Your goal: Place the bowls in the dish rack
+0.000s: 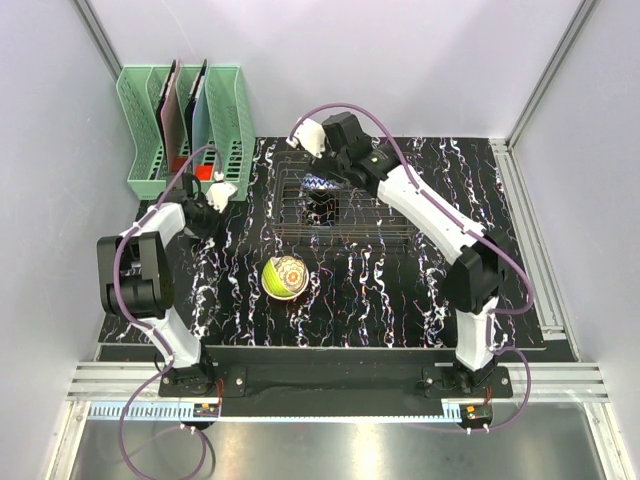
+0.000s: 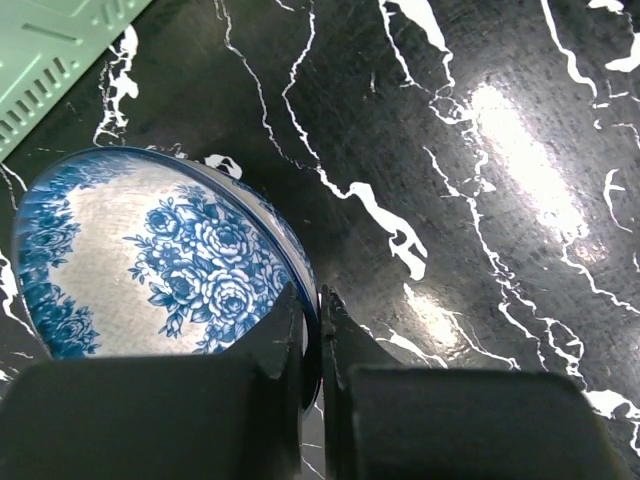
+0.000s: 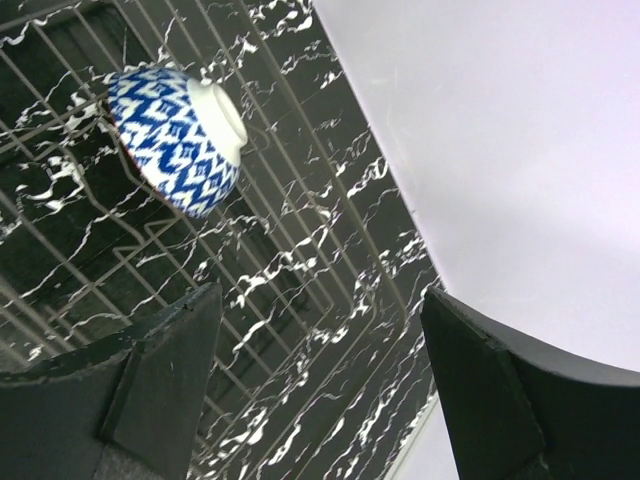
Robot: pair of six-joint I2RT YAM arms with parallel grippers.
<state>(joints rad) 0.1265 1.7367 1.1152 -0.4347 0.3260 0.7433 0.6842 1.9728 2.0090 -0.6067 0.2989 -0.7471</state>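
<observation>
My left gripper (image 2: 320,310) is shut on the rim of a white bowl with blue roses (image 2: 150,270), which stands tilted on the table. In the top view this gripper (image 1: 200,222) is at the table's left, and the arm hides the bowl. My right gripper (image 3: 320,320) is open and empty over the wire dish rack (image 3: 300,230). A white bowl with a blue zigzag pattern (image 3: 175,140) lies on its side in the rack, apart from the fingers. It also shows in the top view (image 1: 322,183), in the rack (image 1: 390,215). A lime green bowl (image 1: 284,277) sits in front of the rack.
A tall mint-green slotted holder (image 1: 190,120) with flat items stands at the back left, and its corner shows in the left wrist view (image 2: 50,50). The lime green bowl has a pale patterned inside. The orange bowl is out of view. White walls close in the table.
</observation>
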